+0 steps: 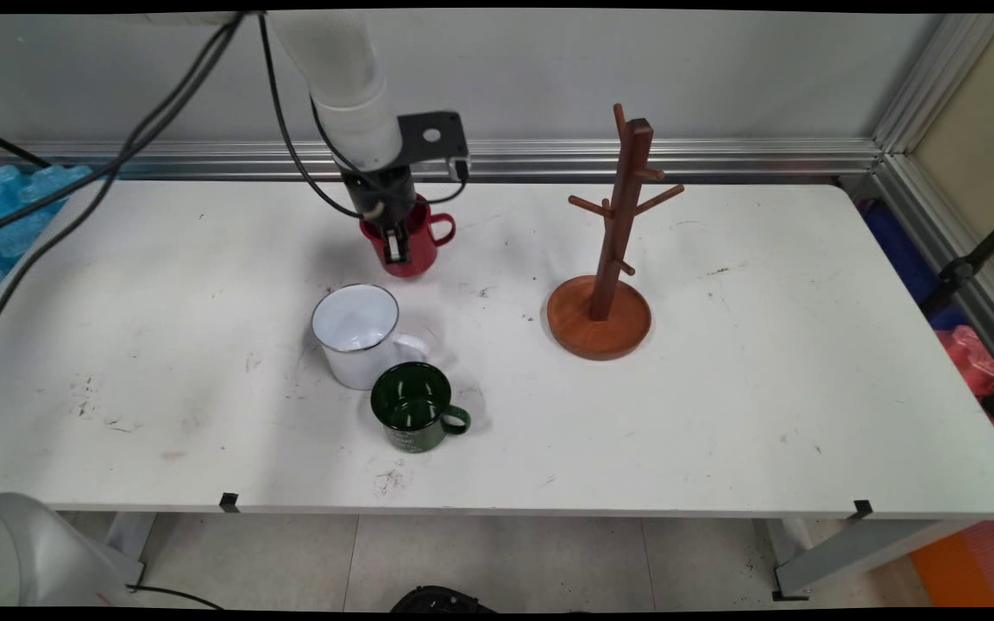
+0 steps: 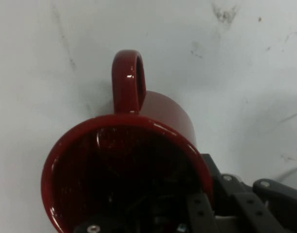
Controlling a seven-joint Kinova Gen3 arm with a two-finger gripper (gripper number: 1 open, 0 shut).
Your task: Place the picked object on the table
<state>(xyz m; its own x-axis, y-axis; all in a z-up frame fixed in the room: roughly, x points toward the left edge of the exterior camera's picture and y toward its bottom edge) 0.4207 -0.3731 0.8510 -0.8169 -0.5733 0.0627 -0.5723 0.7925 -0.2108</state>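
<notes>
red mug (image 1: pixel 415 246): upright on table (image 1: pixel 721 414), far-left of centre, handle to right; inside dark, contents can't tell.
white mug (image 1: pixel 357 335), green mug (image 1: pixel 415 417): nearer, look empty.
gripper (image 1: pixel 393 246): at red mug rim, one finger inside, one outside; clenched or not – can't tell.
mug tree (image 1: pixel 611 259): well right, pegs bare.

Bench layout, four items.
Red ceramic mug (image 1: pixel 415 246) rearmost; white enamel mug (image 1: pixel 359 336) before it; green enamel mug (image 1: pixel 415 407) nearest; wooden mug tree (image 1: pixel 605 285) right.
</notes>
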